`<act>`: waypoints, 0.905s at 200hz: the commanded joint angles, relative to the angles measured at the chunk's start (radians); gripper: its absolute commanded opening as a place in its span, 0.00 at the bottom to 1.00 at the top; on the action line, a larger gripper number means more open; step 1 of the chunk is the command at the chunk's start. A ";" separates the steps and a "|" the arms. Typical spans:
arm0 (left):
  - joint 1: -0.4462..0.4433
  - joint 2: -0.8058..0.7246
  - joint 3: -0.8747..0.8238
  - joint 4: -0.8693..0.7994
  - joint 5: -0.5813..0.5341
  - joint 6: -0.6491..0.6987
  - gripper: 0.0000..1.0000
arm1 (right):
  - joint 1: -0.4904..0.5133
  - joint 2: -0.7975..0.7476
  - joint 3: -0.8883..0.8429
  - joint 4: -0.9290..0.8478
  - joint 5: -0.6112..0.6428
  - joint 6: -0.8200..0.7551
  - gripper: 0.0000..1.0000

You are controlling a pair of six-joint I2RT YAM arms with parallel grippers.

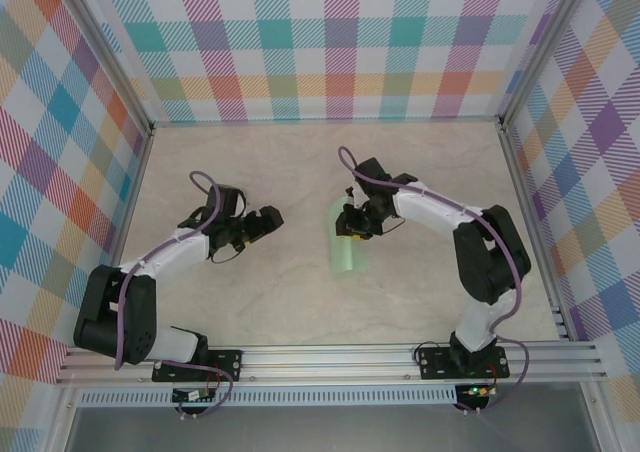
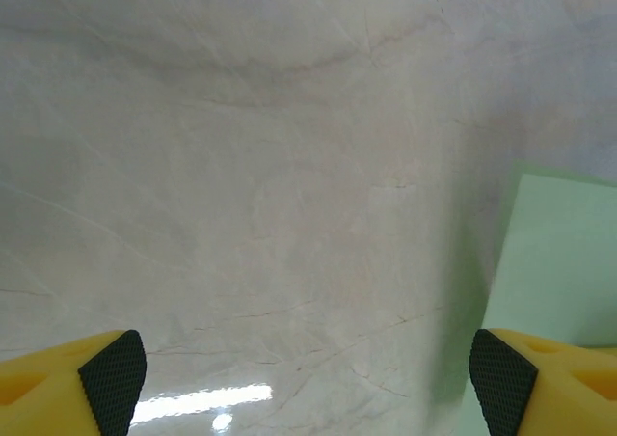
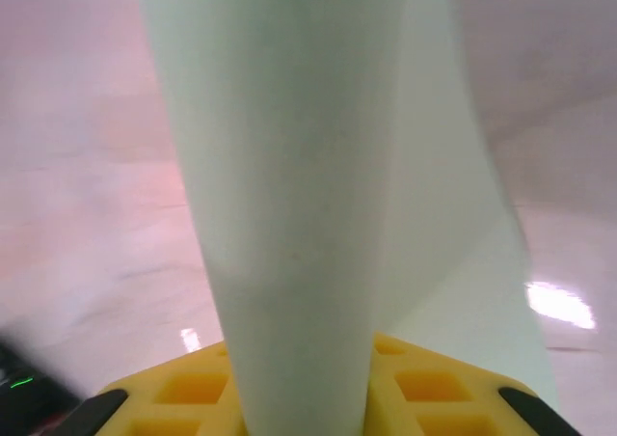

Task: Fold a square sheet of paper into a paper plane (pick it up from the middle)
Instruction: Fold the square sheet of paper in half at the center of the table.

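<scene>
Right hand (image 1: 352, 224) pinches the mint paper plane (image 1: 346, 257) mid-worktop (image 1: 250, 302); left hand (image 1: 262, 220) open, well apart. The thin folds may crumple or slip.

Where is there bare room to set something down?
Bare: the far strip of marble-look tabletop along the checked back wall, and the near patch between the arm bases. Crowded: the centre, where the right pincer grips the pale mint-green folded paper, left pincer beside.

Left claw (image 2: 308, 383) wide, right claw (image 1: 350, 224) pinched
</scene>
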 commanded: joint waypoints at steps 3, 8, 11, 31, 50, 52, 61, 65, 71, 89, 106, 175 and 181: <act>-0.062 0.015 -0.040 0.164 -0.005 -0.085 0.89 | 0.003 -0.058 -0.084 0.212 -0.279 0.114 0.29; -0.075 0.016 -0.046 0.175 -0.013 -0.089 0.89 | 0.002 -0.059 -0.095 0.226 -0.289 0.120 0.29; -0.083 0.017 -0.048 0.182 -0.017 -0.093 0.88 | 0.002 -0.059 -0.102 0.231 -0.291 0.122 0.29; -0.123 0.027 -0.066 0.228 -0.039 -0.117 0.87 | -0.006 -0.034 -0.129 0.233 -0.287 0.125 0.30; -0.152 0.051 -0.075 0.260 -0.042 -0.136 0.85 | -0.008 -0.003 -0.128 0.192 -0.240 0.089 0.31; -0.153 0.054 -0.076 0.262 -0.041 -0.137 0.85 | -0.009 0.000 -0.128 0.184 -0.229 0.085 0.31; -0.165 0.067 -0.073 0.266 -0.039 -0.141 0.85 | -0.009 0.015 -0.117 0.146 -0.182 0.061 0.33; -0.170 0.072 -0.073 0.268 -0.040 -0.143 0.85 | -0.009 0.022 -0.113 0.132 -0.163 0.050 0.33; -0.176 0.079 -0.075 0.274 -0.040 -0.146 0.85 | -0.010 0.028 -0.109 0.118 -0.132 0.038 0.34; -0.192 0.093 -0.076 0.284 -0.043 -0.152 0.84 | -0.010 0.046 -0.103 0.081 -0.057 0.015 0.39; -0.201 0.098 -0.079 0.290 -0.049 -0.155 0.84 | -0.010 0.060 -0.101 0.055 0.007 0.007 0.44; -0.220 0.120 -0.076 0.305 -0.050 -0.155 0.84 | -0.009 0.052 -0.117 0.012 0.185 0.007 0.59; -0.221 0.123 -0.075 0.307 -0.048 -0.153 0.84 | -0.010 0.053 -0.119 0.013 0.193 0.017 0.59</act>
